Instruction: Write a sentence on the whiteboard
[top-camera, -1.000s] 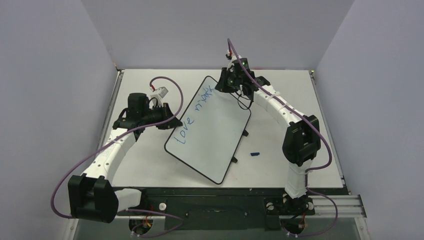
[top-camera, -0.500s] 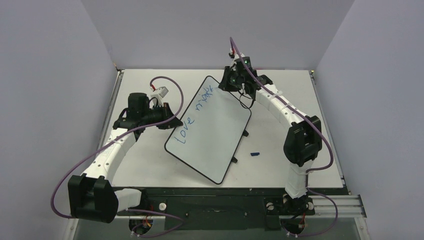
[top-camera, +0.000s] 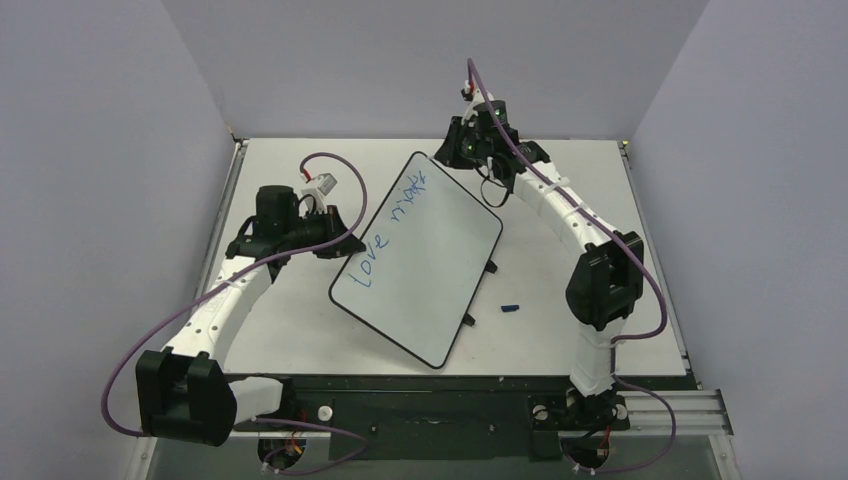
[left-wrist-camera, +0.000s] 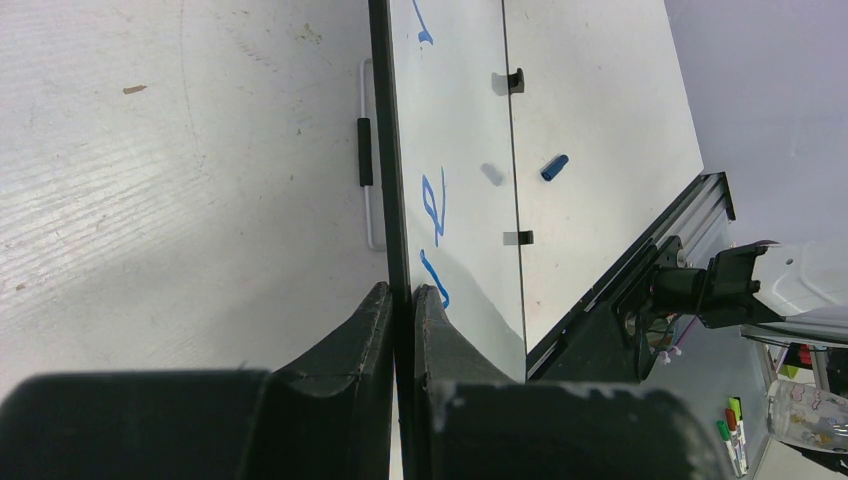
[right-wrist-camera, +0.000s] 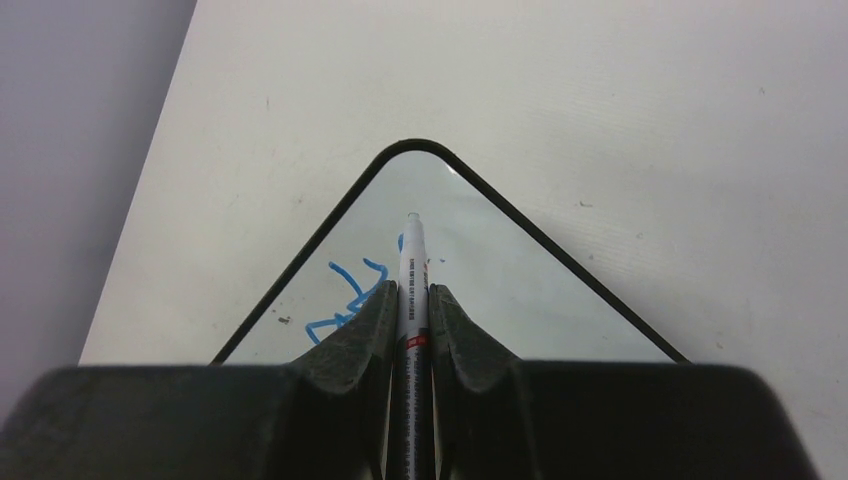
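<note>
The whiteboard (top-camera: 440, 285) lies slanted in the middle of the table, propped on small black feet. On it the sentence (top-camera: 385, 240) runs in blue marker as two words, "Love" and a rougher second word, near the left rim. My left gripper (top-camera: 337, 245) is shut on the board's left rim (left-wrist-camera: 384, 150), one finger on each face, with my left gripper (left-wrist-camera: 401, 292) beside a blue stroke (left-wrist-camera: 434, 205). My right gripper (top-camera: 462, 155) hovers at the board's far corner, shut on a white marker (right-wrist-camera: 411, 265). The marker tip points at that corner (right-wrist-camera: 500, 270), next to blue strokes (right-wrist-camera: 345, 300).
A blue marker cap (top-camera: 511, 308) lies on the table right of the board, also in the left wrist view as the cap (left-wrist-camera: 553, 167). A wire stand (left-wrist-camera: 366, 160) sits behind the board. Grey walls close in the table on three sides.
My right gripper has drawn back with the marker from the second word toward the board's far corner and the rear wall. The left gripper and the board have not moved.
</note>
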